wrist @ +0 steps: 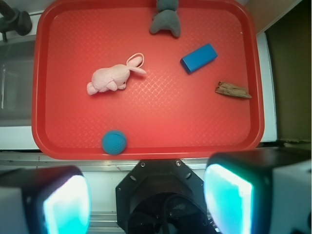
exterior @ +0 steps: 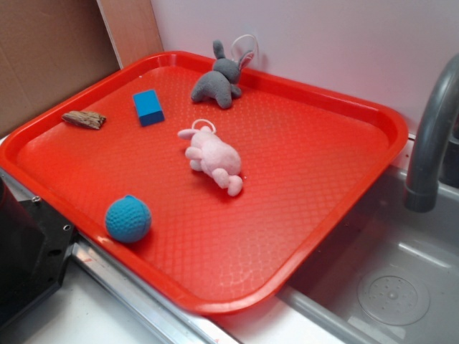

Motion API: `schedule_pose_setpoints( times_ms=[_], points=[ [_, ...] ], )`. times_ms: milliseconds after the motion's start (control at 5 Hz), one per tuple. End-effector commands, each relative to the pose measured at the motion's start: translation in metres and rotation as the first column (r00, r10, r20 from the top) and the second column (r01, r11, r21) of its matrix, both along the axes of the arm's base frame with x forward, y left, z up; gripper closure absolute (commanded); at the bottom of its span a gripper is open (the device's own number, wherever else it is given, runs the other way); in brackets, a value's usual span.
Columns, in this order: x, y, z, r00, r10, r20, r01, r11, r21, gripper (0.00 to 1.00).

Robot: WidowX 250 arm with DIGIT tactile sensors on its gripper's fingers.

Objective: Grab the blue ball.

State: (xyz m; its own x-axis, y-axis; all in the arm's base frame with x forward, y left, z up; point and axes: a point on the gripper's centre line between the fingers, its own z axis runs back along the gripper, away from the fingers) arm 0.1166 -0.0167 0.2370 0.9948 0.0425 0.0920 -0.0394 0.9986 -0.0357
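The blue ball (exterior: 128, 219), a round teal crocheted ball, rests on the red tray (exterior: 337, 179) close to its near left rim. From the wrist camera the blue ball (wrist: 114, 142) lies by the tray's (wrist: 48, 97) lower rim. My gripper (wrist: 146, 202) hangs high above the robot's base, well short of the tray, and is open; its two cyan-glowing pads (wrist: 68, 204) stand wide apart with nothing between them. The gripper does not show in the exterior view.
A pink plush bunny (exterior: 213, 156) lies mid-tray, a grey bunny (exterior: 221, 80) at the far rim, a blue block (exterior: 148, 107) and a wood scrap (exterior: 84, 120) at the left. A sink with a grey faucet (exterior: 430, 136) is on the right. The black robot base (wrist: 161, 195) sits below the gripper.
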Motion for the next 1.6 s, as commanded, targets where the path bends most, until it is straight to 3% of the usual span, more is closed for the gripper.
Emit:
schedule_pose_setpoints(
  times_ms=[0, 200, 400, 600, 800, 1000, 1200, 1400],
  points=[
    [0.0, 0.0, 0.0, 1.0, 0.0, 0.0, 0.0, 1.0, 0.0, 0.0],
    [-0.001, -0.009, -0.05, 0.996, 0.03, -0.082, -0.027, 0.999, 0.032, 0.0],
    [-0.004, -0.022, -0.099, 0.989, 0.124, -0.079, -0.128, 0.99, -0.05, 0.0],
    [-0.004, -0.038, -0.145, 0.989, 0.109, -0.099, -0.11, 0.994, -0.002, 0.0],
    [0.003, -0.043, -0.177, 0.989, 0.123, -0.087, -0.127, 0.991, -0.042, 0.0],
    [0.014, -0.059, -0.199, 0.992, 0.045, -0.115, -0.054, 0.995, -0.081, 0.0],
    [0.006, -0.061, -0.215, 0.994, -0.001, -0.114, 0.001, 1.0, 0.001, 0.0],
    [0.0, -0.057, -0.207, 0.996, 0.014, -0.088, -0.014, 1.0, 0.007, 1.0]
  ],
)
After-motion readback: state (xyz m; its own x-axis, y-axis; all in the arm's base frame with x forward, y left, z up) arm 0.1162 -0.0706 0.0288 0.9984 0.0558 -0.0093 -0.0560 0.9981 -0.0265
